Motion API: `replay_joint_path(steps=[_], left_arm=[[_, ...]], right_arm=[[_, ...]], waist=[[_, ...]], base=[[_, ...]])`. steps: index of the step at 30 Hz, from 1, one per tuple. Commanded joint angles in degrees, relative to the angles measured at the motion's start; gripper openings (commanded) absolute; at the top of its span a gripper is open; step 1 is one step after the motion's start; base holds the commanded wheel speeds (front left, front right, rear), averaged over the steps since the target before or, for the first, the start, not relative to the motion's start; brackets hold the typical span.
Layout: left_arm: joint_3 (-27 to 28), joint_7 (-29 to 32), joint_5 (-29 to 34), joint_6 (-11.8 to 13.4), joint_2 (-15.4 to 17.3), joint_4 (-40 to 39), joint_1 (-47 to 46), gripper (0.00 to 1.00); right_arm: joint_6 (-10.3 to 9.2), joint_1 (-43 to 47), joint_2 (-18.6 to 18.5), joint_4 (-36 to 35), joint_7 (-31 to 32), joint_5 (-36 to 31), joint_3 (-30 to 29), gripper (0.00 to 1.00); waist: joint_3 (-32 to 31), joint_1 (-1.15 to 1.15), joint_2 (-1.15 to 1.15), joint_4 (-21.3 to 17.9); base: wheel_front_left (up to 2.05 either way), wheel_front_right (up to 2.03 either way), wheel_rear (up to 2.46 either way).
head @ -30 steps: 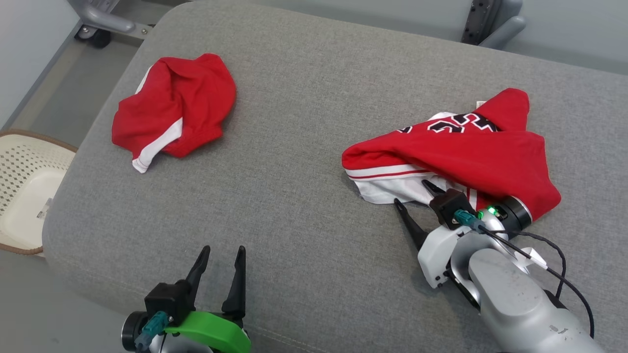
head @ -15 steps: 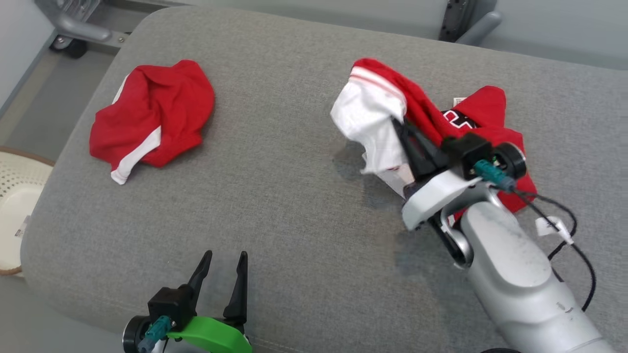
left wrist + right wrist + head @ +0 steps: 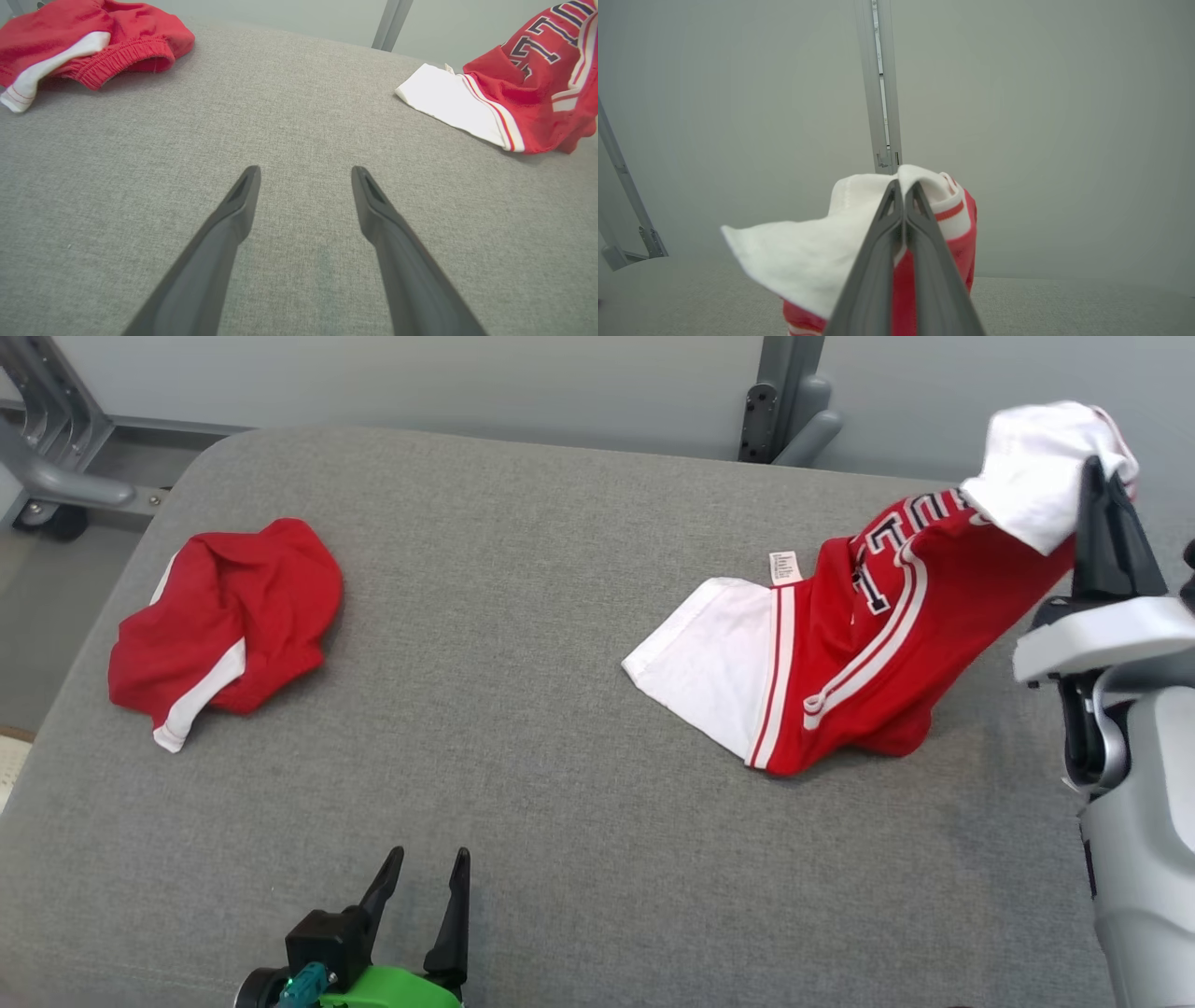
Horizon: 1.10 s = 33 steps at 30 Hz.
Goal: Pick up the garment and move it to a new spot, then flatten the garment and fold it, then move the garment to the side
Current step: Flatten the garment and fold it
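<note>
The garment, a red and white jersey with dark lettering, hangs from my right gripper at the far right of the head view. That gripper is shut on its white upper edge, lifted above the grey cushion. The jersey's lower end, a white panel, still rests on the cushion and also appears at the right in the left wrist view. My left gripper stands open near the front edge, its fingers over bare fabric.
A second crumpled red and white garment lies at the left of the cushion, seen too in the left wrist view. Grey metal frame posts stand behind the cushion against a pale wall.
My right gripper shut on the jersey's white edge and carried it up and to the right, stretching the jersey out. The head camera shifted. The left gripper moved a little, still open.
</note>
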Motion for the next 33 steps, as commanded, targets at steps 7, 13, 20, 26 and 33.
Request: replay_joint_path(steps=[7, 13, 20, 26, 33], left_arm=[[0.5, 0.0, 0.5, -0.5, 0.2, 0.7, 1.8, 1.00], [1.1, 0.0, 0.1, -0.2, 0.2, 0.7, 2.0, 1.00], [1.7, 0.0, 0.3, -0.2, 0.2, 0.8, 2.8, 1.00], [2.2, 0.0, 0.4, -0.1, 0.2, 0.3, 3.2, 1.00], [3.0, 0.0, 0.8, 0.0, 0.2, 0.0, 4.2, 1.00]], right_arm=[[-0.06, 6.3, 0.1, 4.5, -0.2, -2.8, -2.0, 1.00], [-0.06, 11.8, 2.8, 2.8, -0.2, -3.5, 0.9, 1.00], [-0.06, 16.7, 4.5, 0.9, -0.2, -3.1, 7.1, 1.00], [-0.06, 19.5, 5.3, -0.5, -0.2, -2.9, 10.3, 1.00], [-0.06, 22.3, 6.1, -0.7, -0.2, -1.9, 11.7, 1.00]], waist=[[-2.3, 0.00, 0.00, -3.3], [-3.3, 0.00, 0.00, -6.2], [-5.4, 0.00, 0.00, -9.8], [-6.6, 0.00, 0.00, -12.5], [-7.3, 0.00, 0.00, -14.7]], base=[[0.00, 0.00, 0.00], [0.00, 0.00, 0.00], [0.00, 0.00, 0.00], [0.00, 0.00, 0.00], [0.00, 0.00, 0.00]])
